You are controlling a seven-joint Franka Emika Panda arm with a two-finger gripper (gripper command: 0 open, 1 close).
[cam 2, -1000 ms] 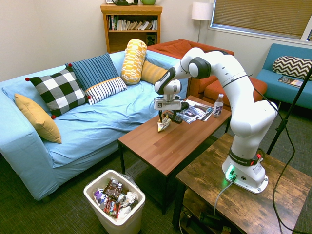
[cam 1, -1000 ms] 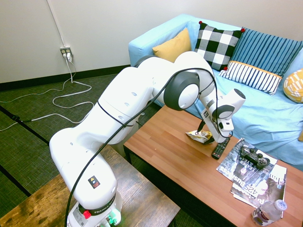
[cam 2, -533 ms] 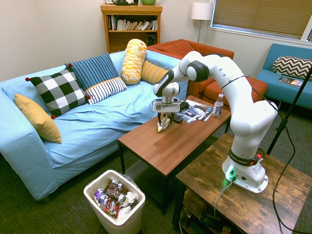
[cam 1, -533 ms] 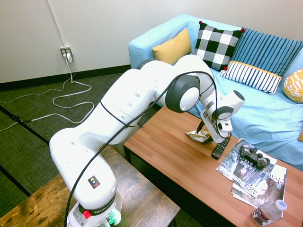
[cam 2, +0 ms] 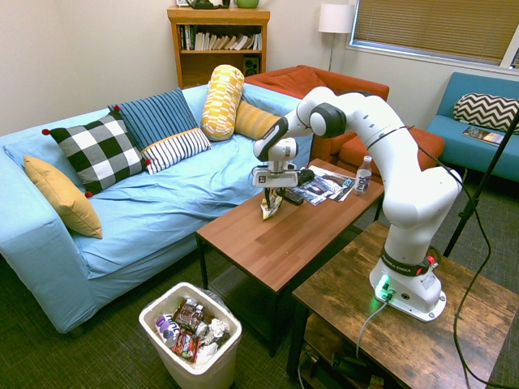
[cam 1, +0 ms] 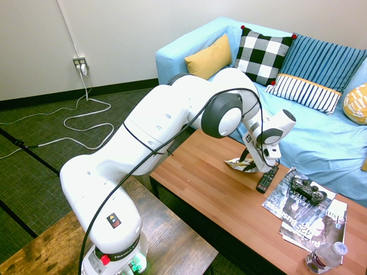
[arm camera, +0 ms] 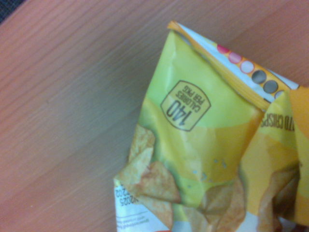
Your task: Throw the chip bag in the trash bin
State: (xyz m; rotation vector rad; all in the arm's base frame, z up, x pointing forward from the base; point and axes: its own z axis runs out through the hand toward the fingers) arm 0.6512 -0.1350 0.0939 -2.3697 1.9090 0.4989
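chip bag (cam 2: pixel 271 204), directly beneath tool (cam 2: pixel 275 193)

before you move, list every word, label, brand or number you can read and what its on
Chip bag: "140 CALORIES PER PKG"; "CRISPS", the word before it partly hidden; "2025"; "guaranteed", the small print around it too blurred.
Magazines: "425 Bus", cut off; the other titles can't be read with certainty.
Robot arm's base: "FRANKA", the rest unclear.
Bottle: label too small to read.
Wrappers in the trash bin: too small to read.
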